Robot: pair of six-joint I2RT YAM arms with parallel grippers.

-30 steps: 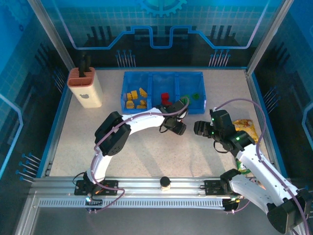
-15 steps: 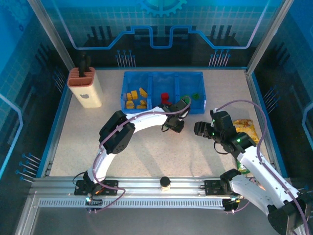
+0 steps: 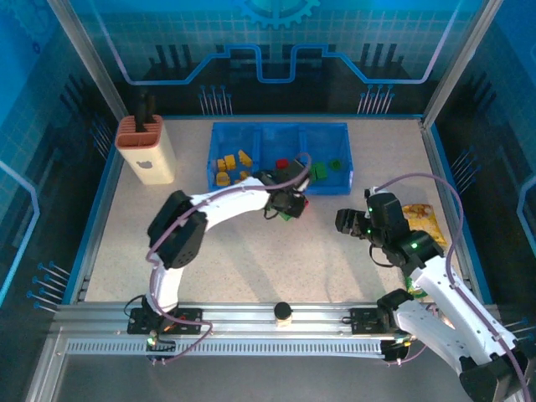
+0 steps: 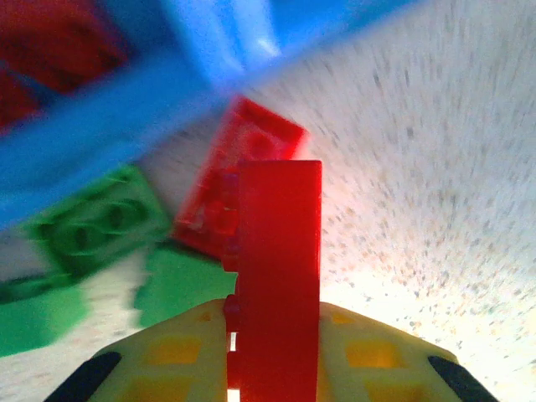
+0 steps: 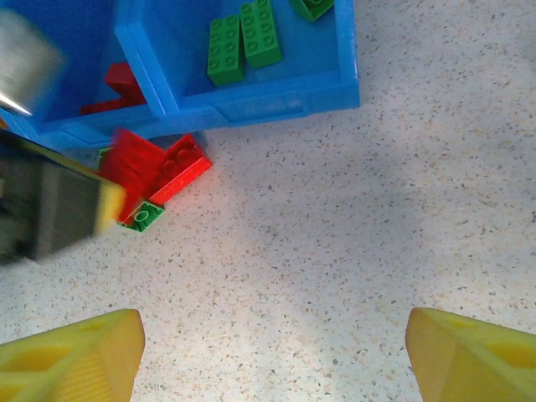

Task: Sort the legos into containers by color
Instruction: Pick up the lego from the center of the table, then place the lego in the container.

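Observation:
My left gripper (image 3: 289,203) is shut on a red lego (image 4: 276,251), which stands upright between its yellow fingers (image 4: 167,360) just in front of the blue tray (image 3: 278,188). Below it on the table lie another red lego (image 4: 251,172) and green legos (image 4: 96,219). The tray's containers hold yellow legos (image 3: 230,167) on the left, red ones (image 3: 282,164) in the middle and green ones (image 3: 322,170) on the right. My right gripper (image 3: 347,222) hovers open over bare table, right of the loose legos (image 5: 172,167), with nothing between its fingers (image 5: 71,360).
A beige holder with an orange ribbed top (image 3: 146,149) stands at the back left. A yellow snack bag (image 3: 419,219) lies by the right arm. A black knob (image 3: 283,312) sits on the front rail. The tabletop between the arms is open.
The left gripper has shut on the red lego and shifted left along the tray's front wall, its elbow swinging left. The right arm has hardly moved.

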